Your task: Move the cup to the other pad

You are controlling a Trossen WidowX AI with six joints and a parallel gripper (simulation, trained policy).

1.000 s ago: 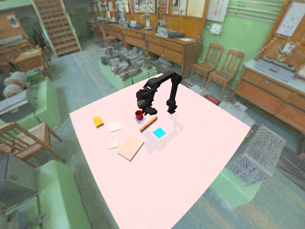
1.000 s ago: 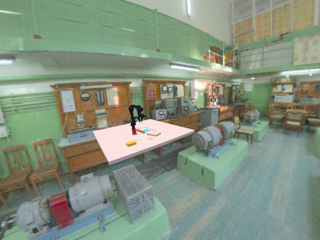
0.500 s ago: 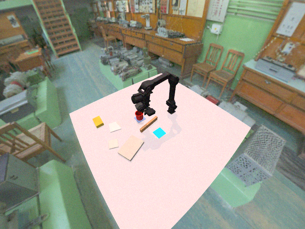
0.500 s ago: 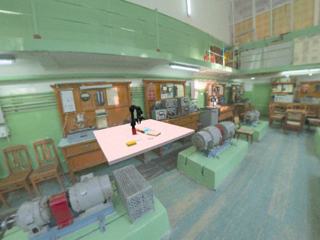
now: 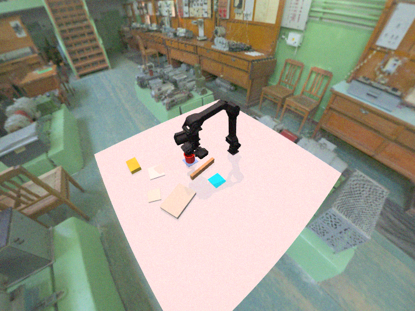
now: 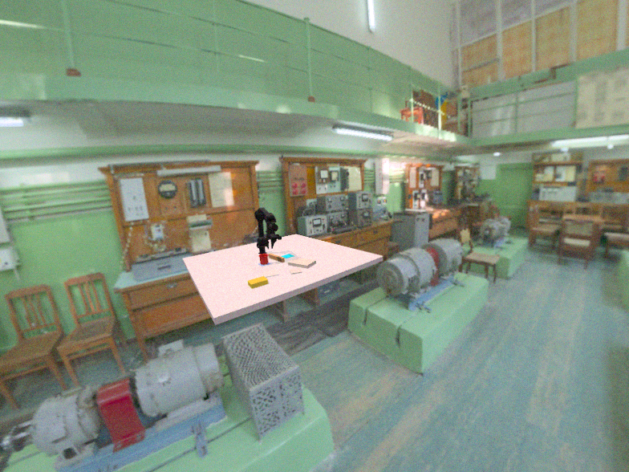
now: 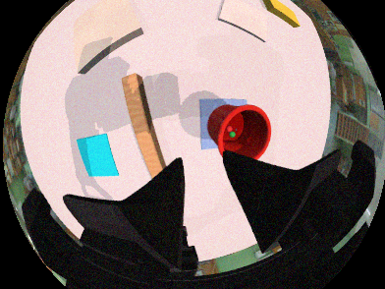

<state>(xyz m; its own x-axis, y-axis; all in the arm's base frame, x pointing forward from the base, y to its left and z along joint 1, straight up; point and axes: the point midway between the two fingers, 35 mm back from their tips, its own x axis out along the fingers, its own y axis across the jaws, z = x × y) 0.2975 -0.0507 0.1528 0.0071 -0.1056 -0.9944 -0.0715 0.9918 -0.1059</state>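
Cup (image 5: 189, 158) (image 6: 263, 259) (image 7: 241, 130) on blue pad (image 5: 185, 161) (image 7: 208, 143), wrist view right of centre; gripper (image 5: 194, 152) (image 7: 202, 160) partly open, holding nothing. Probably light, rigid; grip both sides low, level, marbles (image 7: 232, 134) roll.

The jaws (image 5: 195, 151) (image 6: 269, 243) are now closer to the red cup (image 5: 189, 158) (image 6: 263, 259) (image 7: 252, 130): seen from the top, its rim, in full view beside them a second ago, is now partly hidden behind them.
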